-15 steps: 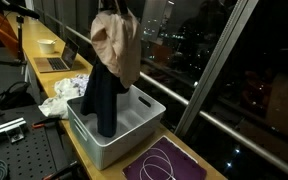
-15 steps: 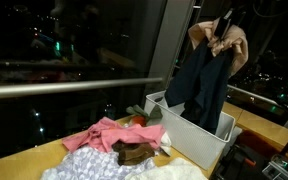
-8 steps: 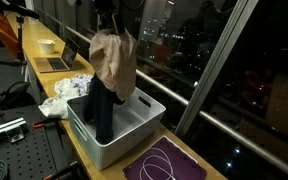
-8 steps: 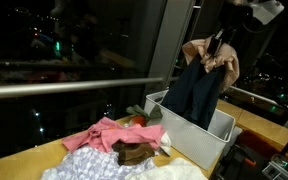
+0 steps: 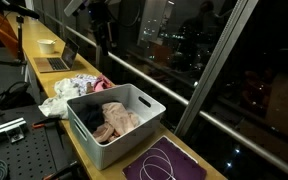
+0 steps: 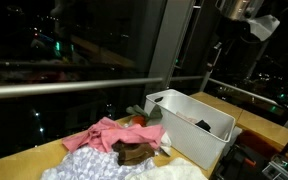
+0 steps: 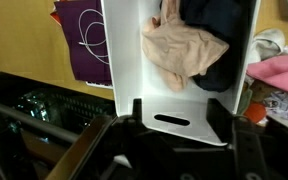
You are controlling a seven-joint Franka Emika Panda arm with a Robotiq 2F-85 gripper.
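My gripper (image 7: 172,122) hangs high above a white bin (image 7: 124,60), open, with nothing between its fingers (image 7: 127,122). In the bin lie a beige garment (image 7: 182,50) and a dark navy garment (image 7: 222,40), crumpled side by side. In both exterior views the gripper (image 5: 103,45) (image 6: 216,55) is well above the bin (image 5: 134,132) (image 6: 184,135), touching nothing. The beige garment (image 5: 118,118) lies on top, beside the dark one (image 5: 86,118).
A pile of clothes (image 5: 69,88) lies on the wooden table next to the bin, with a pink garment (image 6: 109,130) and a brown one (image 6: 134,153). A purple mat with a white cable (image 5: 164,162) is at the bin's other end. A laptop (image 5: 54,62) sits farther back. Dark windows run alongside.
The gripper has opened and let go of the beige and dark garments. They have dropped from hanging above the bin down into it. The gripper has moved lower.
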